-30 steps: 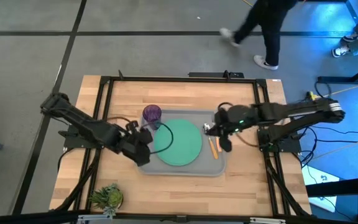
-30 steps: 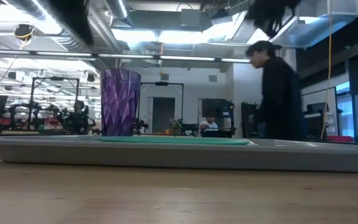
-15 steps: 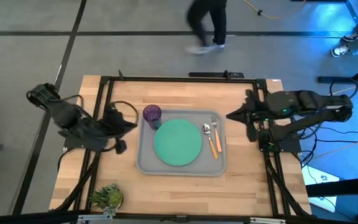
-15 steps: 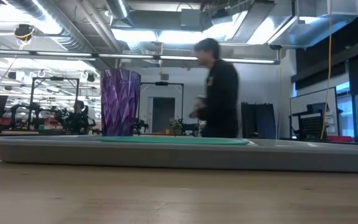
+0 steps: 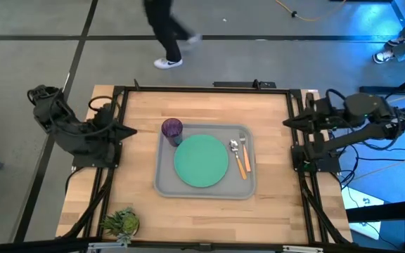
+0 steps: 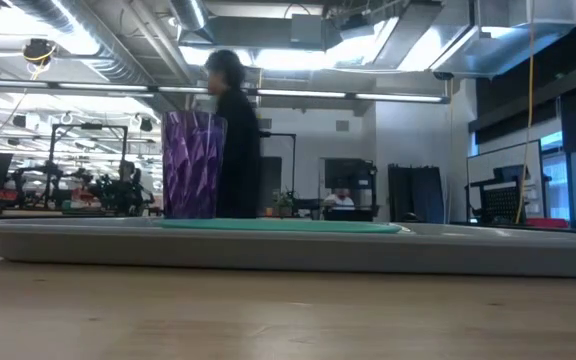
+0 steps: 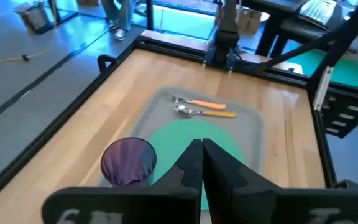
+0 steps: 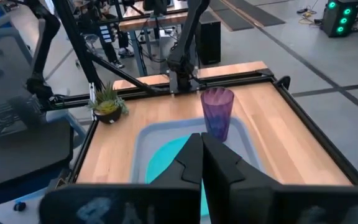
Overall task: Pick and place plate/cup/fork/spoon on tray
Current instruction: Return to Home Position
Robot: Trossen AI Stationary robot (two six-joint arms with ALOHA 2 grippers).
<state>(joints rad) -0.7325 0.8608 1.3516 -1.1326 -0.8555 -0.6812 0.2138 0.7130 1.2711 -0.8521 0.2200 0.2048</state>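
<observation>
The grey tray (image 5: 162, 184) lies mid-table. On it lie the green plate (image 5: 201, 161), the purple cup (image 5: 172, 130) standing upright at its far left corner, and the spoon (image 5: 235, 153) and fork (image 5: 244, 156) side by side right of the plate. My left gripper (image 5: 131, 131) is shut and empty at the table's left edge, with fingertips together in the left wrist view (image 7: 202, 149). My right gripper (image 5: 287, 124) is shut and empty at the table's right edge, with fingertips together in the right wrist view (image 8: 201, 142).
A small potted plant (image 5: 121, 223) stands at the table's near left corner. A black frame (image 5: 202, 88) runs around the table top. A person (image 5: 166, 31) walks on the floor beyond the far edge.
Both grippers have drawn back from the tray, the left toward the table's left edge and the right toward the right edge, and have risen out of the low view. The plate, cup, spoon and fork stay on the tray. The person has walked leftward behind the table.
</observation>
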